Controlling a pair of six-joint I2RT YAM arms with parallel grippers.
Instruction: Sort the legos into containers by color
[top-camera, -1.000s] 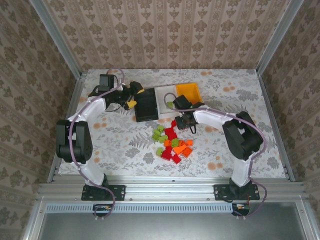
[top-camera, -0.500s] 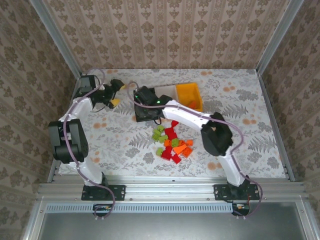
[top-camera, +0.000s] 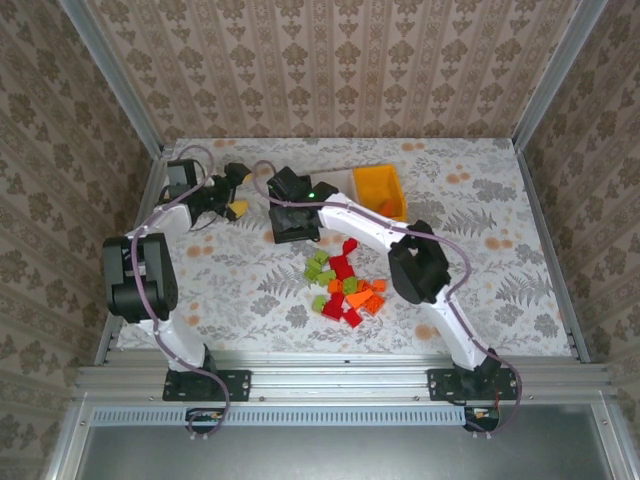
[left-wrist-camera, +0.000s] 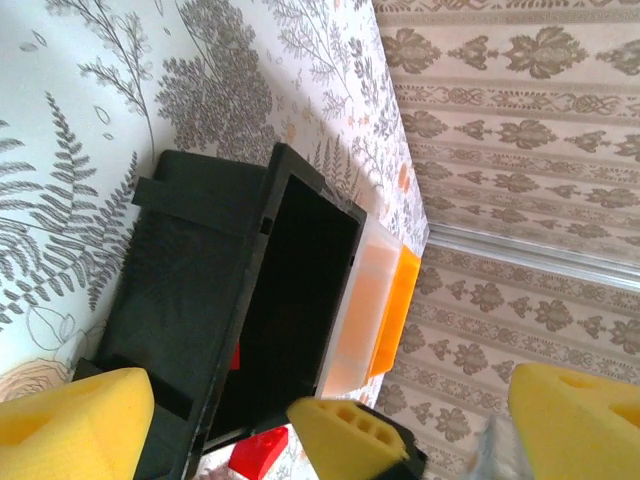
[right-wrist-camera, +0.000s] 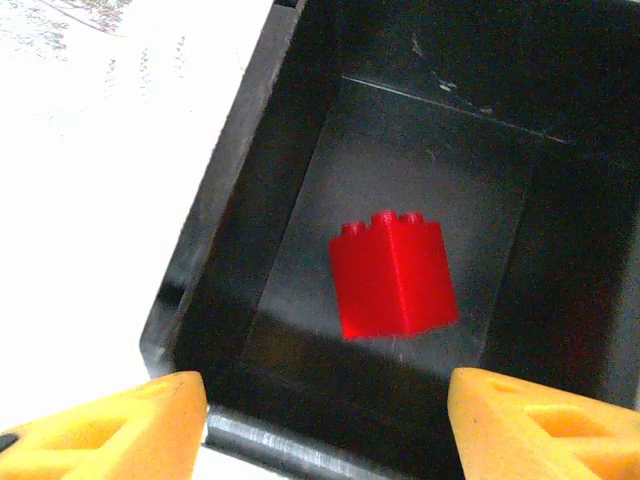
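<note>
the right arm (top-camera: 365, 226) hides much of the black bin (top-camera: 297, 233) and white bin (top-camera: 338, 181).

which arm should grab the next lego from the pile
Probably right: the right gripper hangs open over the black bin, a red brick lying free inside, and sits nearer the pile than the open left gripper.

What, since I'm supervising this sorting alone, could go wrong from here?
1. The left tool sits open close beside the black bin, where the right tool hangs open above a red brick; they might bump there.
2. The pile packs red, orange and green bricks tightly, so a grab could lift two colours at once.
</note>
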